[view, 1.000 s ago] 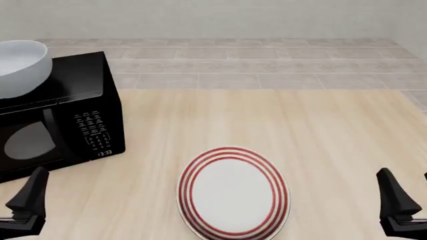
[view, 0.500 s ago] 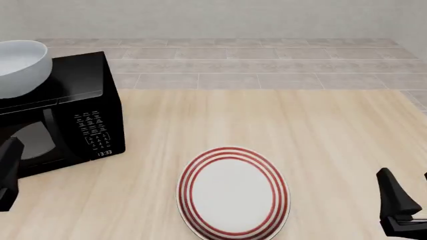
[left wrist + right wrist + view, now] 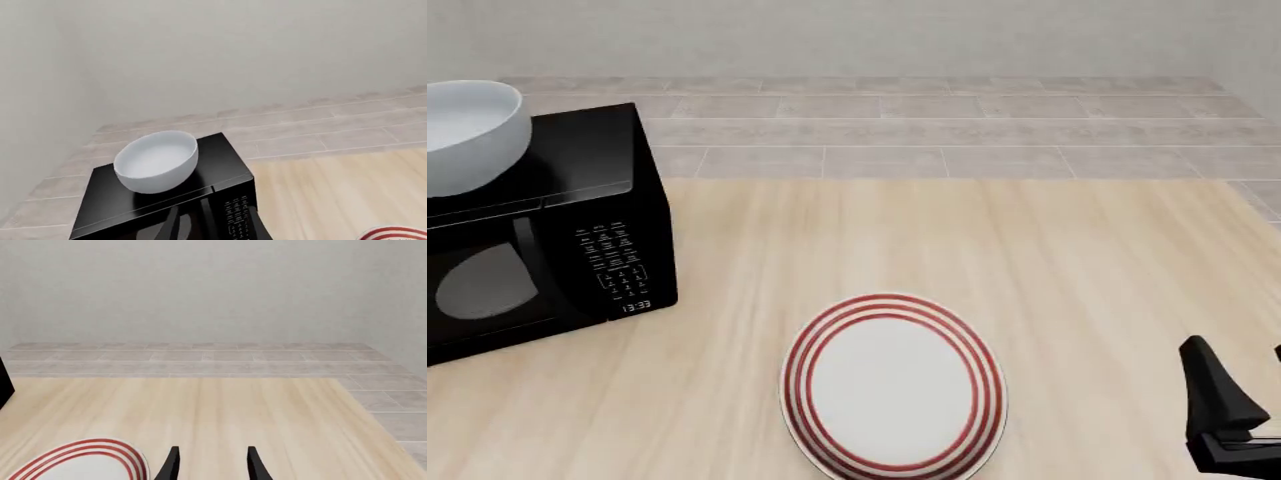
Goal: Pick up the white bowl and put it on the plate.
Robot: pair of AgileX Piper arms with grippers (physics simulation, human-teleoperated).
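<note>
While white bowl [image 3: 467, 135] sits atop microwave [image 3: 554, 225], right gripper [image 3: 210, 465] open, empty, well apart; left gripper state unclear

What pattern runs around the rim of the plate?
Three concentric red rings on the white plate, clearest in the front view.

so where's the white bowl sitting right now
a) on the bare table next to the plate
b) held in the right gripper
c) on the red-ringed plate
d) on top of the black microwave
d, the white bowl rests on the top of the black microwave, while the plate on the table has nothing on it and the right gripper is open with nothing between its fingers.
</note>
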